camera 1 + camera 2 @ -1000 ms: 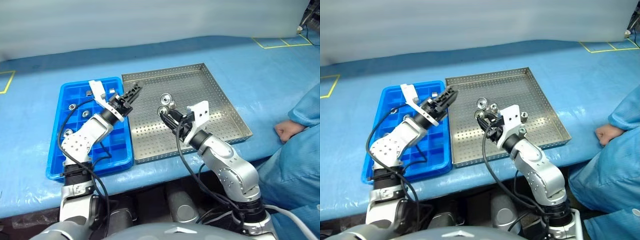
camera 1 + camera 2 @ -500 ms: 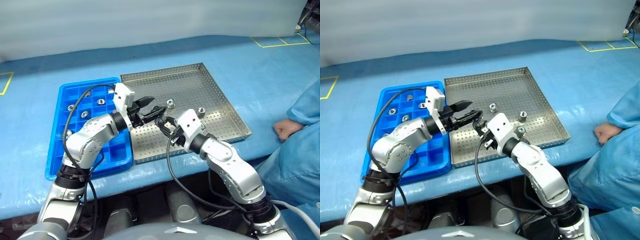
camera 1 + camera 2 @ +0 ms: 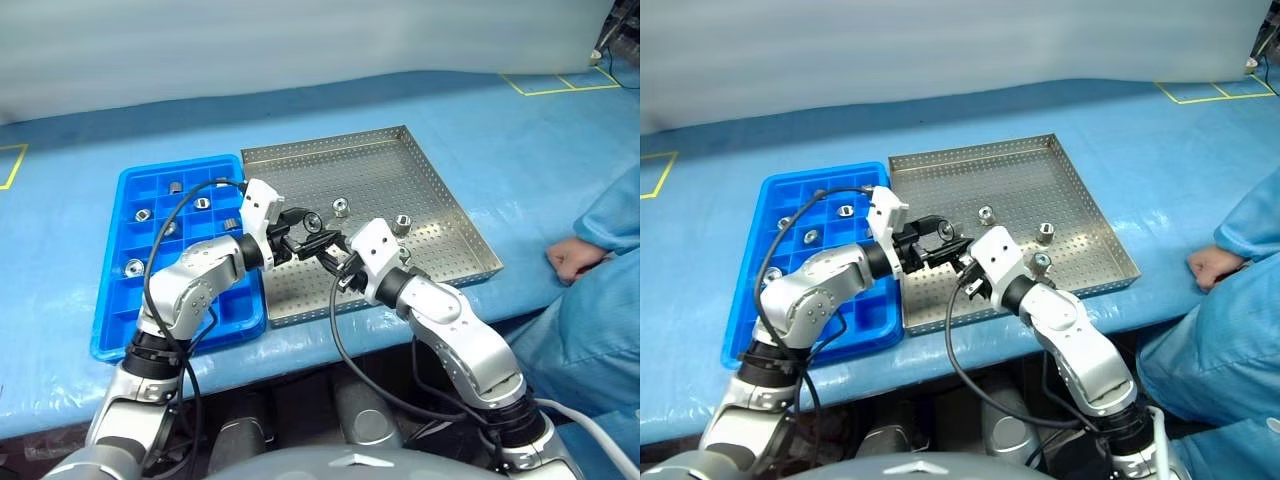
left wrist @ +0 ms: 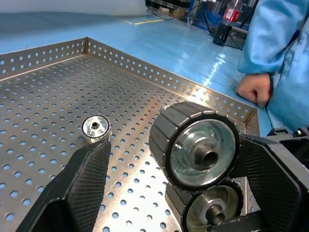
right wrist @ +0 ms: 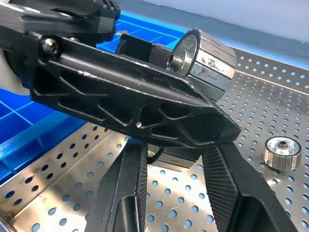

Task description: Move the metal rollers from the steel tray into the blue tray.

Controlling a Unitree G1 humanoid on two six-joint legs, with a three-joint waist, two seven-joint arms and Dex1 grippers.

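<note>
Overhead, in the head views, the steel tray (image 3: 385, 170) lies on the blue worktop (image 3: 500, 110) with its left rim against the blue tray (image 3: 160, 295). The left gripper (image 3: 305, 224) and the right gripper (image 3: 330, 252) meet tip to tip above the front-left part of the steel tray. 2 loose metal rollers (image 3: 340, 208) rest on the perforated floor near the tray's middle, and at least 4 more sit in compartments in the back half of the blue tray. A person's hand (image 3: 568, 262) rests on the worktop beyond the steel tray's right rim.

Next, in the left wrist view, the left fingers (image 4: 84, 179) stand wide apart. Between them are 2 rollers, the upper roller (image 4: 203, 152) directly above the lower roller (image 4: 212, 210). One finger is clearly apart from them; the other is close beside the upper roller, and I cannot tell if it touches.

Finally, in the right wrist view, the right fingers (image 5: 226, 186) are closed on the lower roller. One finger of the left gripper crosses in front, and the upper roller is beyond it. What carries the upper roller I cannot tell.
</note>
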